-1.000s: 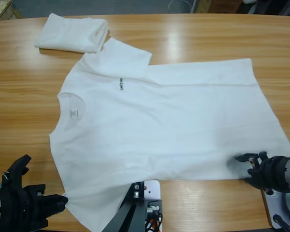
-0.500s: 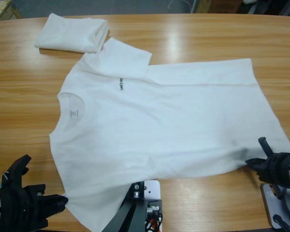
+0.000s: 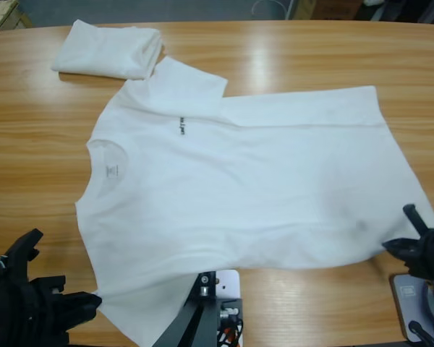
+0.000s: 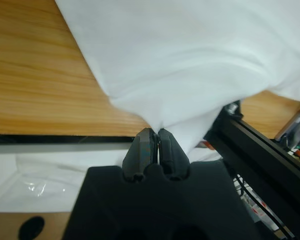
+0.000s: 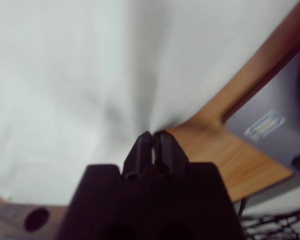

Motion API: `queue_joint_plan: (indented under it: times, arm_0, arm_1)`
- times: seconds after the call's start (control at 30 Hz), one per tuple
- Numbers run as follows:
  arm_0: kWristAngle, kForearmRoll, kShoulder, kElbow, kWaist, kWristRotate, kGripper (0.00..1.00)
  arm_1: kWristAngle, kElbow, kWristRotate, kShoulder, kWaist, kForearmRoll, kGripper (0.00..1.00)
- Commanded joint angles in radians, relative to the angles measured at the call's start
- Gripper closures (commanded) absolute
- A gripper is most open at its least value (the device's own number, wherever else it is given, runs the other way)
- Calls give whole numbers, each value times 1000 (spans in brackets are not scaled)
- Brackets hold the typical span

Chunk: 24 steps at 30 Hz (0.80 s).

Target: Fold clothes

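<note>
**Two claws pinch the near corners of a spread white T-shirt**

The left claw (image 4: pixel 155 137) has its black jaws pressed together on a bunched point of white cloth: the near sleeve corner of the T-shirt (image 3: pixel 239 181). In the high view this claw (image 3: pixel 90 300) sits at the lower left edge of the desk (image 3: pixel 29 144), touching that corner. The right claw (image 5: pixel 152 136) is likewise closed on a pinch of the same shirt, at its near hem corner, where the fabric draws into a soft crease. From above, the right claw (image 3: pixel 409 242) meets the shirt at the lower right.

The T-shirt lies flat and face up across the middle of the desk, collar towards the left, hem towards the right. It is plain white, soft and faintly wrinkled, with short sleeves and a round neck. The far sleeve sticks out past the body's far edge. A small grey neck label (image 3: pixel 109 170) shows inside the collar, and a tiny dark chest print (image 3: pixel 180 127) sits near the far sleeve; neither can be read.

A second white shirt, the folded T-shirt (image 3: pixel 108 49), rests as a neat rectangle at the far left, just beside the spread shirt's far sleeve. The desk is long, glossy, light-brown wood with visible grain.
</note>
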Motion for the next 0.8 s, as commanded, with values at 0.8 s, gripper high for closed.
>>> queue_joint_plan:
  times: [0.8]
  arm_0:
    - [122,89,97,-178,562,550,1000]
  arm_1:
    - [-112,-82,-604,184,-371,-261,1000]
